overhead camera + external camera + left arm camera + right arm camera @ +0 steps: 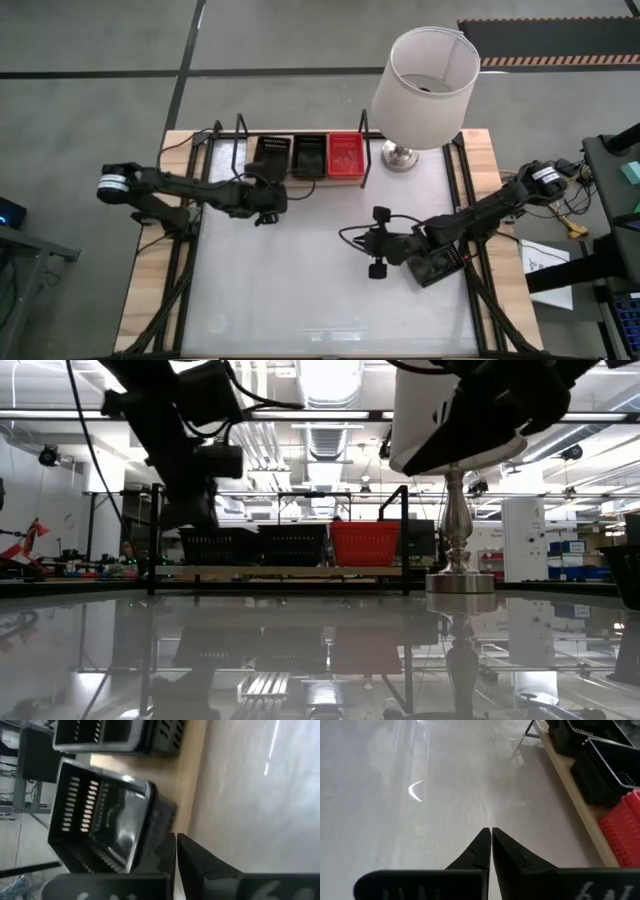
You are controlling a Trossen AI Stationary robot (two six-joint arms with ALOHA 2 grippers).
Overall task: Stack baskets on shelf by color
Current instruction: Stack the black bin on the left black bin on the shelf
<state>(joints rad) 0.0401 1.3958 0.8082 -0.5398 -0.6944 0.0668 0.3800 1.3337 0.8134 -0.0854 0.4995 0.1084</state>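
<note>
by the shelf (300, 180), left claw (268, 207) closed

Glossy white table (320, 290) is gleaming with reflections; 3 perforated plastic baskets (309, 157) are sitting on a matt light-wood shelf (187, 775); polished metal lamp base (459, 582).

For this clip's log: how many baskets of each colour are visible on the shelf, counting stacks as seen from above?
Black baskets, stack-tops on the shelf: 2, left and middle
Red baskets: 1, right end
Total: 3 visible; whether more are nested underneath cannot be told.
Both grippers, left and right, are shut and empty.
</note>
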